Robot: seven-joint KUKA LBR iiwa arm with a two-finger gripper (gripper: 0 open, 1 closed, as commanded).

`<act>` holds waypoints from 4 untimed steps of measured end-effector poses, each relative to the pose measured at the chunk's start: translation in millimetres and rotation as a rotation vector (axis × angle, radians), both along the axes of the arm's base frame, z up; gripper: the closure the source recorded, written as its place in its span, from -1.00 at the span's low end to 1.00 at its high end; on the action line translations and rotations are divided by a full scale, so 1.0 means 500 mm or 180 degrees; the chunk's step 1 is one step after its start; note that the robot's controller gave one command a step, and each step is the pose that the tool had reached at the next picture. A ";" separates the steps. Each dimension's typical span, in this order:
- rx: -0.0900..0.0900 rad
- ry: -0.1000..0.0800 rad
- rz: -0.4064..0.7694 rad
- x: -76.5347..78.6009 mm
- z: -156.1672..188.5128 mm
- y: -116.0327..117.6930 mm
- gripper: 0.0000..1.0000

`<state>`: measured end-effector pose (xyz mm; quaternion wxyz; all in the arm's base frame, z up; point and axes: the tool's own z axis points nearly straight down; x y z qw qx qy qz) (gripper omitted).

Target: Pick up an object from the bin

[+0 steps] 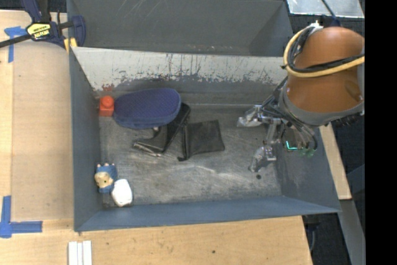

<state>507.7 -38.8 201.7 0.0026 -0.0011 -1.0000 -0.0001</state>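
My gripper (255,141) hangs over the right side of the bin floor, its two metal fingers spread wide apart, one fingertip (246,120) toward the back and the other (260,163) toward the front. Nothing lies between them. The nearest loose thing is a flat dark grey square pad (203,137) just left of the gripper, apart from it. A black angled tool (162,137) leans beside that pad, under a dark blue oval cushion (146,107).
A small orange block (107,105) sits at the cushion's left end. In the front left corner lie a small blue-and-tan figure (105,175) and a white lump (121,192). Bare floor stretches along the front and beneath the gripper.
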 end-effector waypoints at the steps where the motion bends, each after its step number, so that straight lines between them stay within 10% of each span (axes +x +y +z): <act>1: -0.0005 -0.0042 -0.0584 0.114 -0.258 0.131 -1.00; 2: -0.0001 -0.0043 0.0790 0.183 -0.199 0.115 -1.00; 4: 0.0000 -0.0048 0.0198 0.183 -0.255 0.118 -1.00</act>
